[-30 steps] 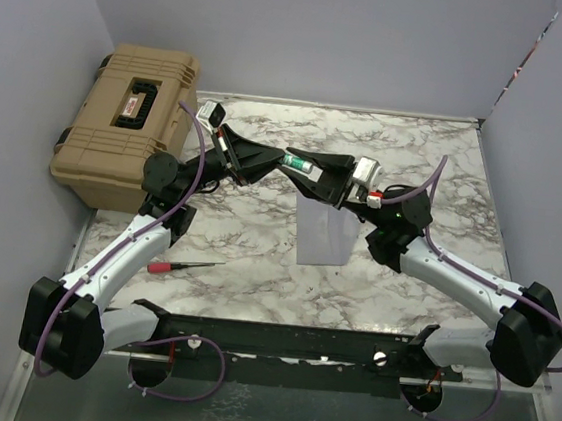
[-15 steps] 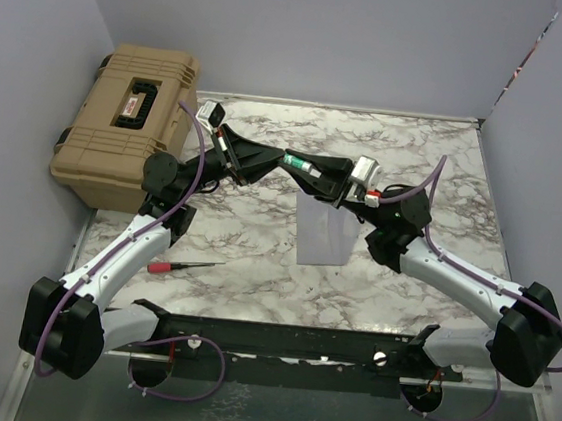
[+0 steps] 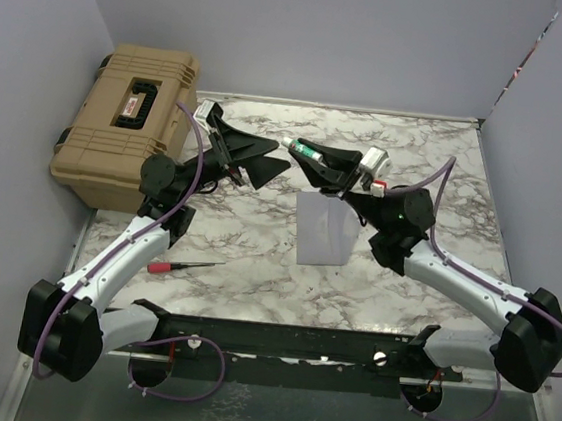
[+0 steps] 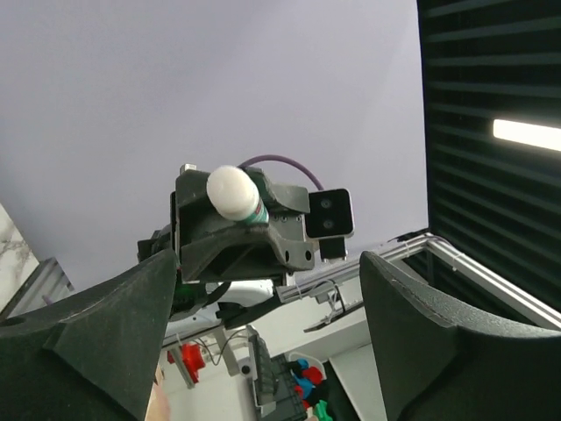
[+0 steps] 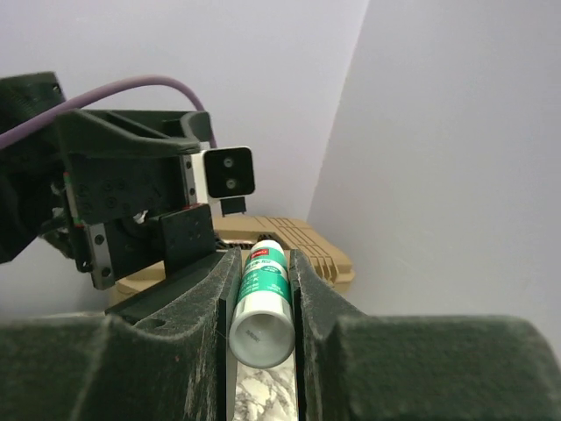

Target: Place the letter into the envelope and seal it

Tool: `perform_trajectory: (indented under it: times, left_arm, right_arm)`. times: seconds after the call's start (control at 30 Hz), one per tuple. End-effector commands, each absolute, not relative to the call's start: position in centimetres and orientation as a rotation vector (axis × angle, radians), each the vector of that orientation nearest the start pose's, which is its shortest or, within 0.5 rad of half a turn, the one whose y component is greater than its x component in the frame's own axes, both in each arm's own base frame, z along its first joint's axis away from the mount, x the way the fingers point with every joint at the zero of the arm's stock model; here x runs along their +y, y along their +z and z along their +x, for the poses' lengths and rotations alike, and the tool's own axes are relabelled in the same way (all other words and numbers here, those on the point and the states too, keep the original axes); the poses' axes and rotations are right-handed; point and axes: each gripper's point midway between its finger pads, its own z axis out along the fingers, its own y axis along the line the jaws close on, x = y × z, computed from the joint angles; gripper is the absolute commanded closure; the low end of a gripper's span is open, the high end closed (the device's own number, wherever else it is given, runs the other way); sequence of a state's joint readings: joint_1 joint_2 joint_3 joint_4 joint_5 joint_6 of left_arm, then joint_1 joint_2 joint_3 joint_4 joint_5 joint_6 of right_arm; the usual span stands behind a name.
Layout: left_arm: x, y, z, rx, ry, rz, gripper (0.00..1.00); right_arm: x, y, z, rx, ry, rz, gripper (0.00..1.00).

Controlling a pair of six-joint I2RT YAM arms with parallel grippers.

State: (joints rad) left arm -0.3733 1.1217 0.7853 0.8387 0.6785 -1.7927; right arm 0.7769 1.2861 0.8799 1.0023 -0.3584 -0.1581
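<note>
- Top external view: the left gripper (image 3: pixel 284 158) is hovering above the marble table (image 3: pixel 444 187) with its jaws spread wide and nothing between them. Facing it, just apart, the right gripper (image 3: pixel 314 161) is clamping narrowly on a green-and-white glue stick (image 3: pixel 304 153).
- Same view: the envelope (image 3: pixel 322 237) is lying flat on the table between the two arms, its far edge passing under the right gripper. The letter is not showing as a separate sheet; whether it is inside cannot be told.
- Same view: a tan case (image 3: pixel 129 124) is sitting at the table's far left corner, and a red-handled screwdriver (image 3: pixel 183 266) is lying beside the left arm.
- Left wrist view: the camera is pointing upward at the wall. The left fingers (image 4: pixel 96 342) are standing far apart, cut off by the lower edge. Between them the right gripper (image 4: pixel 241 230) is showing end-on, gripping the glue stick (image 4: pixel 235 193) by its body with the white rounded end outward. A sliver of table is appearing at the left edge, but no envelope.
- Right wrist view: the right gripper (image 5: pixel 263 294) is pressing both fingers against the glue stick (image 5: pixel 263 303); the label print is too small to read. The left gripper's body (image 5: pixel 131 219) is filling the left side, partly cropped, and the tan case (image 5: pixel 302 241) is peeking out behind it.
</note>
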Motion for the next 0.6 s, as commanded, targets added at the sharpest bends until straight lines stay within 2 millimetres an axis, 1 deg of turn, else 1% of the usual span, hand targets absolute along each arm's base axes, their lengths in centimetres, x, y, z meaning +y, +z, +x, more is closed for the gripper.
perform_trajectory:
  times: [0.0,0.07,0.1,0.13,0.2,0.27,0.33,0.4,0.43,0.5,0.57]
  left_arm:
    - [-24.3,42.6,23.4,1.470,-2.167,-0.227,0.13]
    - [-24.4,41.6,23.6,1.494,-2.133,-0.227,0.12]
    - [-24.5,40.7,23.7,1.522,-2.105,-0.230,0.12]
    - [-24.6,39.7,24.0,1.555,-2.064,-0.229,0.12]
    - [-24.8,37.1,24.5,1.641,-1.962,-0.234,0.12]
    - [-24.8,34.0,25.2,1.749,-1.829,-0.245,0.13]
    - [-24.5,30.4,26.0,1.861,-1.665,-0.238,0.17]
    - [-24.2,26.8,26.8,1.971,-1.511,-0.225,0.21]
    - [-24.2,25.2,27.0,2.021,-1.474,-0.236,0.23]
    - [-24.8,22.4,27.3,2.096,-1.428,-0.241,0.26]
    - [-25.6,19.9,27.9,2.154,-1.366,-0.234,0.29]
  right_arm:
    - [31.2,43.9,27.7,0.879,0.742,-0.572,1.00]
    - [30.6,43.7,29.8,1.040,0.731,-0.469,0.99]
    - [30.0,43.0,31.1,1.138,0.708,-0.399,0.99]
    - [29.4,41.8,32.2,1.242,0.675,-0.338,0.99]
    - [27.9,38.8,33.9,1.433,0.592,-0.225,0.99]
    - [26.3,35.1,34.4,1.607,0.501,-0.143,0.99]
    - [24.4,30.7,33.9,1.784,0.409,-0.074,0.99]
    - [23.1,27.0,32.8,1.914,0.351,-0.034,0.99]
    - [22.7,25.2,32.1,1.983,0.334,-0.027,0.99]
    - [22.6,21.9,30.6,2.108,0.326,-0.040,0.99]
    - [23.1,19.0,29.5,2.204,0.349,-0.072,0.99]
